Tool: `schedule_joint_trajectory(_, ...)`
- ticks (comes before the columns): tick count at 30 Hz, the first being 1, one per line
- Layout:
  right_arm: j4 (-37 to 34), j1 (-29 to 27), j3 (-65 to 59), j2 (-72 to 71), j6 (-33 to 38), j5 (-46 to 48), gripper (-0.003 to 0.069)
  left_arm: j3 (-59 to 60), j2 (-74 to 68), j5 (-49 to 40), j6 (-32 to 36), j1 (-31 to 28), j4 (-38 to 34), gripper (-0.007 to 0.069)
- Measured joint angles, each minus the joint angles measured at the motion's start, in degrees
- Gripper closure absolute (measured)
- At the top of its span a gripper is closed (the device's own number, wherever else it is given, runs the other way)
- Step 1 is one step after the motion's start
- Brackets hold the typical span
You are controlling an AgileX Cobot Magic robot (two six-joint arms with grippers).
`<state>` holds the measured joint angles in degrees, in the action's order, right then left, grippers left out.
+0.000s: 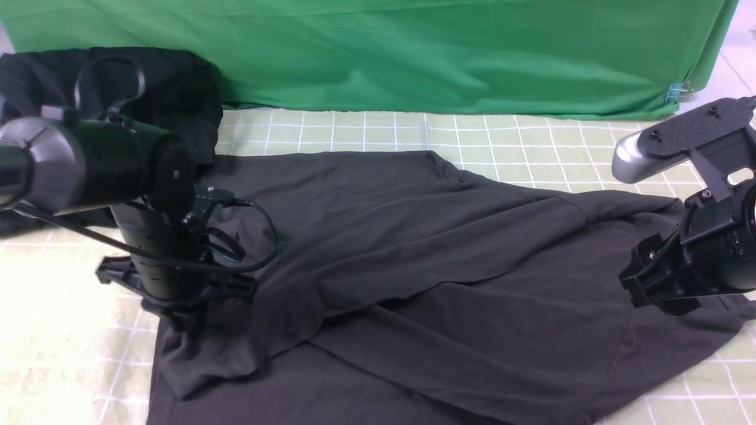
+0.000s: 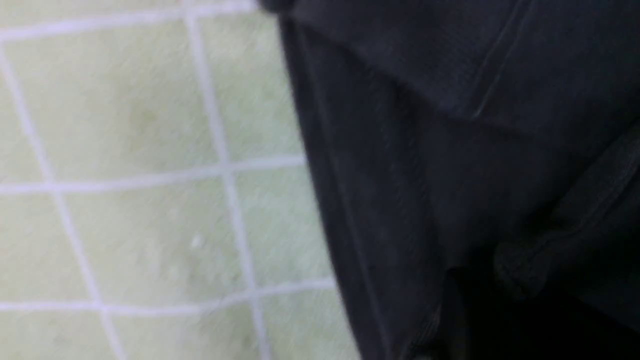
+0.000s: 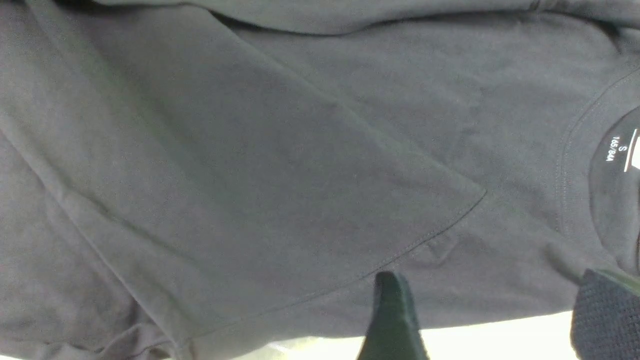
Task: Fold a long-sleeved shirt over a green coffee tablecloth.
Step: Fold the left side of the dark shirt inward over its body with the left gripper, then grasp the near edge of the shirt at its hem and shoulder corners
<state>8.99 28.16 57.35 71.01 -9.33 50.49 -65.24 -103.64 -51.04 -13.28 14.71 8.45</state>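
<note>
you're partway through, by the look of it. the long-sleeved shirt (image 1: 413, 254) lies spread on the green coffee tablecloth (image 1: 520, 147) that covers the bench. one sleeve (image 1: 366, 289) is already laid slantwise across the body, running from near your right hand (image 1: 649, 289) down toward your left hand (image 1: 186, 321). the body itself is not folded over yet, so i'd judge the closing folds are what's left.

your left hand is down at the shirt's edge with cloth bunched around it. its wrist camera shows only blurred dark cloth beside the gridded cloth and no fingers, so i can't tell whether it's gripping. your right hand hovers above the shirt, fingers (image 3: 395, 315) spread apart with nothing between them. the collar (image 3: 565, 165) sits just beside it.

the shirt is dark charcoal jersey, soft and limp. it lies in shallow wrinkles rather than flat, and a stitched hem edge shows under the right hand.
</note>
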Motion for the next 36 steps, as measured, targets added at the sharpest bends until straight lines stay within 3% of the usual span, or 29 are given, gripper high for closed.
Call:
schedule_joint_trajectory(5,0.0,0.0,0.0,0.0,0.0,0.0,0.0214,0.0,2.9,-4.9,-0.2,0.0,0.0,0.0585)
schedule_joint_trajectory(10,0.0,0.0,0.0,0.0,0.1,0.0,0.0214,0.0,3.0,-4.4,0.0,0.0,0.8,0.0578)
schedule_joint_trajectory(14,0.0,0.0,0.0,0.0,0.1,0.0,0.0214,0.0,3.0,-3.2,0.1,0.0,2.6,0.0524)
schedule_joint_trajectory(20,0.0,0.0,0.0,0.0,0.1,0.0,0.0214,-2.4,3.3,-9.0,0.1,0.0,3.0,0.0252)
schedule_joint_trajectory(25,0.0,0.0,0.0,0.0,0.1,0.0,0.0214,-5.2,8.5,-14.5,-0.6,0.0,1.9,0.0144)
schedule_joint_trajectory(31,0.0,0.0,0.0,0.0,0.1,0.0,0.0214,1.2,18.8,-16.8,-1.7,1.3,-6.4,0.0158)
schedule_joint_trajectory(36,-0.1,0.0,0.0,0.0,0.1,0.0,0.0214,17.1,25.6,-13.5,-7.0,9.5,-9.3,0.0195)
